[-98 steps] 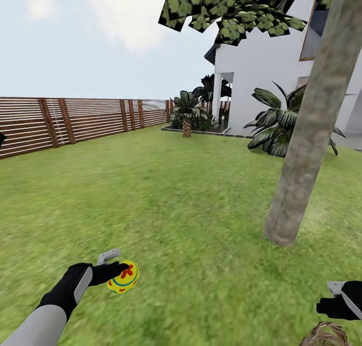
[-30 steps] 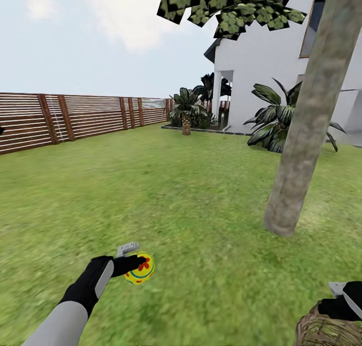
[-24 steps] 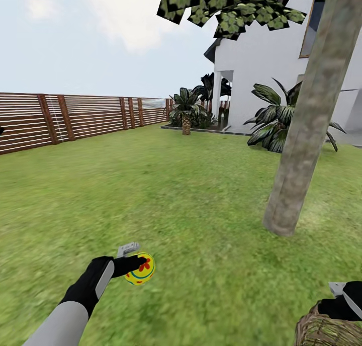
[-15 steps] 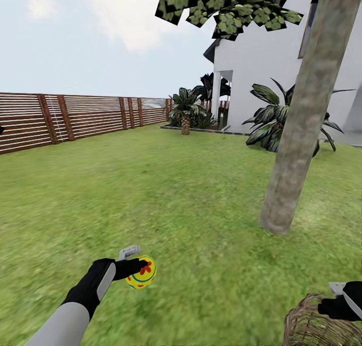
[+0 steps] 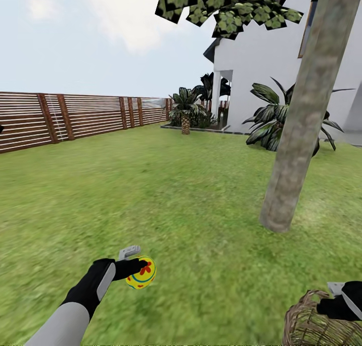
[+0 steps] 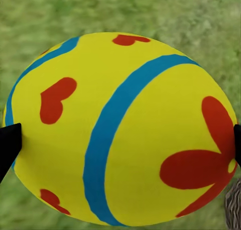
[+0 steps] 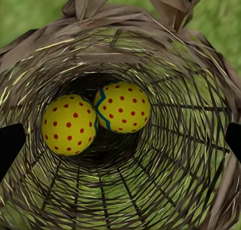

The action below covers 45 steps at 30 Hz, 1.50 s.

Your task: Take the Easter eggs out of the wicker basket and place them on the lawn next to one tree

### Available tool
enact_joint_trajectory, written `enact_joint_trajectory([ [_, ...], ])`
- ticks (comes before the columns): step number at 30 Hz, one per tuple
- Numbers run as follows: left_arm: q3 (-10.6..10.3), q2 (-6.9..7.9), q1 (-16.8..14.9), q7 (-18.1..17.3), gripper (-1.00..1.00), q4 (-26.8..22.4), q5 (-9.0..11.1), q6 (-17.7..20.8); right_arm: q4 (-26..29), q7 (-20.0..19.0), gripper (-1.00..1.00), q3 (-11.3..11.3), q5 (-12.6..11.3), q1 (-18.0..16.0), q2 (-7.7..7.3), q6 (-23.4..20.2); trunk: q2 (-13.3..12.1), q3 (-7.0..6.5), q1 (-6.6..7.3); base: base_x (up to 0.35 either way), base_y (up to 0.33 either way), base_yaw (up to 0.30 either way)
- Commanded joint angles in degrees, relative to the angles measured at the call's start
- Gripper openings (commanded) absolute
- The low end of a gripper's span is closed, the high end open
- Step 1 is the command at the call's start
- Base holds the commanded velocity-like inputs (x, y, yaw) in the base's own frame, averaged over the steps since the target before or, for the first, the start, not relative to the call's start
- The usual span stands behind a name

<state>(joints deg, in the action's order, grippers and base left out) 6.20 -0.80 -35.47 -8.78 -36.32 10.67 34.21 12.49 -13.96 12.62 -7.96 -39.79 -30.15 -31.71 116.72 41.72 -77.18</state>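
My left gripper is shut on one Easter egg, yellow with a blue stripe and red flower marks, held just above the lawn left of the tree. The left wrist view shows this egg up close between the dark fingertips. The wicker basket stands on the grass at the lower right, short of the trunk. My right gripper hovers open over its rim. In the right wrist view, two red-dotted eggs lie at the bottom of the basket.
A brown slatted fence runs along the far left. The white house stands behind the tree, with a short palm and a dark leafy shrub beside it. Open grass stretches from the egg to the trunk.
The view has shifted, so the tree sits a little further left and more of the basket shows. My left gripper, still holding the egg, has edged right. The right gripper stays over the basket.
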Motion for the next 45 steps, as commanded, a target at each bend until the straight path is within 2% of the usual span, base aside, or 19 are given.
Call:
enact_joint_trajectory([
  [1,0.39,-0.08,-0.03,-0.20,-1.00,-0.07,0.05,0.40,0.09,-0.01,1.00,0.48,-0.57,-0.03,-0.02,-0.29,0.45,0.25,-0.22,0.000,0.000,0.000],
  [45,0.27,-0.03,-0.03,-0.19,-1.00,-0.63,-0.04,0.33,0.17,-0.01,1.00,0.57,-0.66,-0.03,0.83,0.20,18.09,8.15,-9.88,0.000,0.000,0.000],
])
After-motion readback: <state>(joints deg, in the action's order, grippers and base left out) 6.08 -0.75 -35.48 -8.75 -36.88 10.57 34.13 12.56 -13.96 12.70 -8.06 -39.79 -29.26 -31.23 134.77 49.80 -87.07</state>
